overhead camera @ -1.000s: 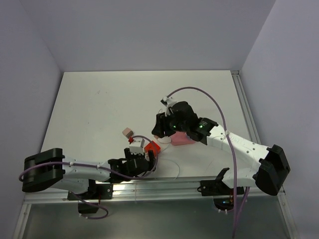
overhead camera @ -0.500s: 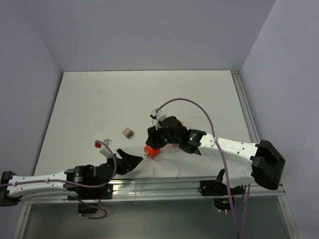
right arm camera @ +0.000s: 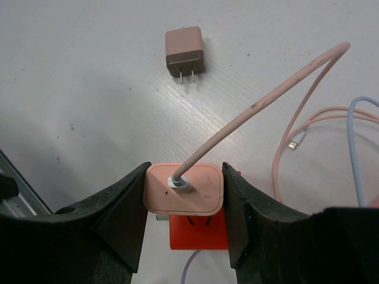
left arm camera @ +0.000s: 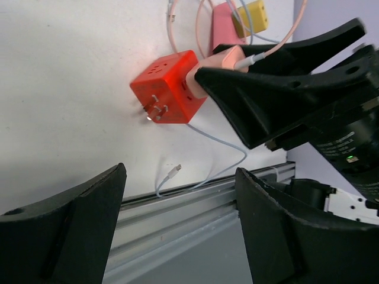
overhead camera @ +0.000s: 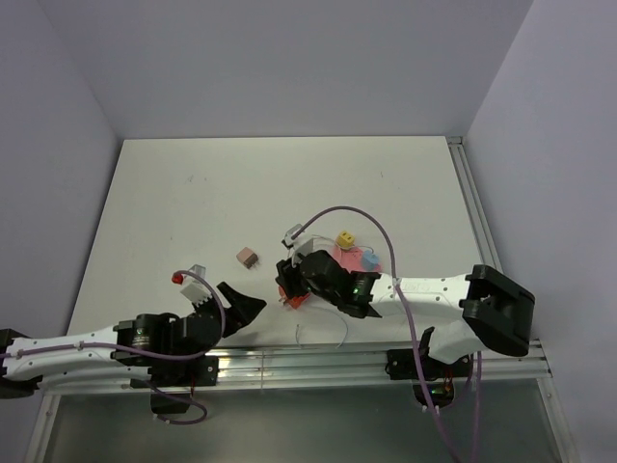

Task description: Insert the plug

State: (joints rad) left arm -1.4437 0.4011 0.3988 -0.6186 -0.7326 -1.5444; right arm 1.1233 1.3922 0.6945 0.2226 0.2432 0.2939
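Your right tool [overhead camera: 292,277] is clamped on the pink plug [right arm camera: 185,189], one finger on each side of it, with the plug's pink cable [right arm camera: 254,106] arching up out of its back. The plug is pressed against one face of the red cube [left arm camera: 169,86], which lies on the bench [overhead camera: 193,193] near the near edge, about midway along it. You cannot tell from these views whether the plug is fully seated. The cube's own metal prongs [left arm camera: 155,109] stick out sideways, low over the bench.

Your left tool [left arm camera: 180,177] hangs well above the bench at the near edge, just left of the cube. Its fingers stand wide apart with nothing between them, and it touches neither cube nor plug.

A thin pale cable [left arm camera: 201,154] trails from under the cube toward the near edge, its loose connector lying on the bench. A small brown charger [right arm camera: 185,52] lies just beyond the cube, prongs pointing toward it. A yellow block [overhead camera: 344,237] sits further in, toward the right edge.
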